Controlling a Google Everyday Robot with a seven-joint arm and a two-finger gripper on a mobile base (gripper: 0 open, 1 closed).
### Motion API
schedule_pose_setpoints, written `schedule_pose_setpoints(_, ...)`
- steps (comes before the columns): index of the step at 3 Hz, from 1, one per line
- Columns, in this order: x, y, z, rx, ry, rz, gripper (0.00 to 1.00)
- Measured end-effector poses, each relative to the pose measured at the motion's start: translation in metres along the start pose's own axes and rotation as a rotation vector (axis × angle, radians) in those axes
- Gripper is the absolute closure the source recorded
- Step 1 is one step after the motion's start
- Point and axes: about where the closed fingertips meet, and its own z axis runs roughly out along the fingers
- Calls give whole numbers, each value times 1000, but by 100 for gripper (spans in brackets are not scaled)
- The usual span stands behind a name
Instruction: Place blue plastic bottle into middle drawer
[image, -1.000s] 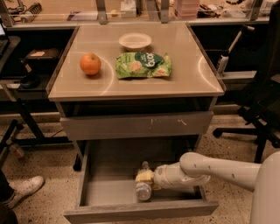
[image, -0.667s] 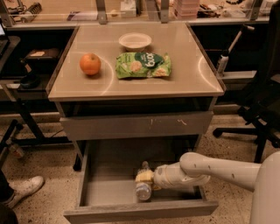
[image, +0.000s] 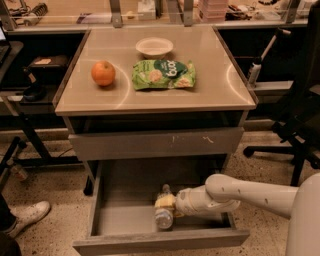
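The blue plastic bottle (image: 164, 218) lies lengthwise inside the open middle drawer (image: 120, 220), right of centre on its grey floor, one end toward the plain front panel. My gripper (image: 165, 201) reaches in from the right on a white arm. Its pale yellowish fingers (image: 161, 201) are opening around the bottle's middle. The bottle's far end pokes out behind the fingers.
Above the open drawer is a closed grey drawer front with pale scratch marks (image: 155, 143). On the tabletop (image: 210, 90) are an orange (image: 103, 73), a green snack bag (image: 164, 74) and a white bowl (image: 154, 47). An office chair base (image: 292, 145) stands at the right, a shoe (image: 27, 216) at the left.
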Motion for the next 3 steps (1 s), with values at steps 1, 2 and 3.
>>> schedule_pose_setpoints(1, 0, 0, 0, 0, 0, 0, 12)
schedule_pose_setpoints(2, 0, 0, 0, 0, 0, 0, 0)
schedule_pose_setpoints(3, 0, 0, 0, 0, 0, 0, 0)
